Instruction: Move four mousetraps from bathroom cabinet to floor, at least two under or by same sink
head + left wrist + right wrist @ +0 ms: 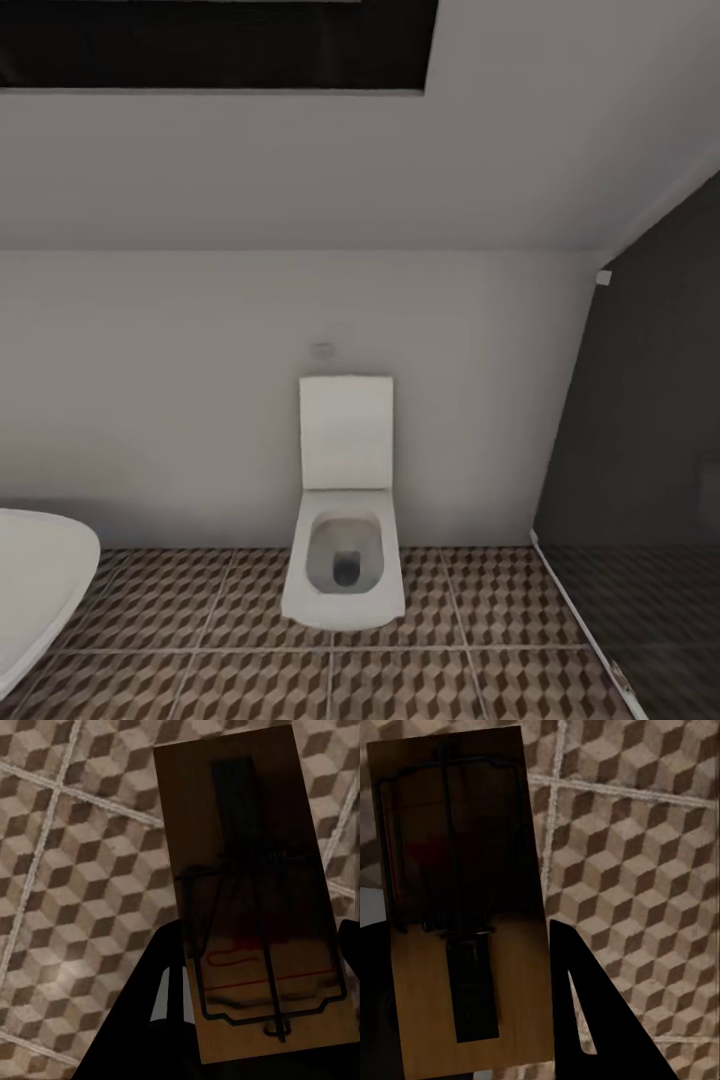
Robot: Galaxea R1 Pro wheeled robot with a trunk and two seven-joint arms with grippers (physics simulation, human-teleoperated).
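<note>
Brown wood, with a dark wire spring frame, is showing close up in both wrist views: each gripper is carrying a mousetrap. In the left wrist view the mousetrap (255, 907) is lying flat between the fingers of the left gripper (259, 1020), with one dark finger (142, 1020) showing beside its near end, so that gripper is clamping the near end of the board. In the right wrist view the other mousetrap (461, 900) is sitting the same way in the right gripper (472, 1020), a dark finger (592, 1020) pressing just beside its long edge. Holding each board by one end is leaving most of it sticking out past the fingertips, which would probably let it be laid flat without the fingers getting trapped beneath.

Beyond both traps the bathroom floor (82, 870) is spreading out, cube-patterned tiles with pale grout, well clear of the boards, so both are hanging in the air and not yet set down.

In the head view the robot is facing a white square toilet (345, 520) against a pale wall (150, 400), with the rim of a white bathtub (40, 590) to one side and a dark glass panel (640, 450) to the other. No trough basin is appearing here, so the robot is likely needing to turn before placing anything.
</note>
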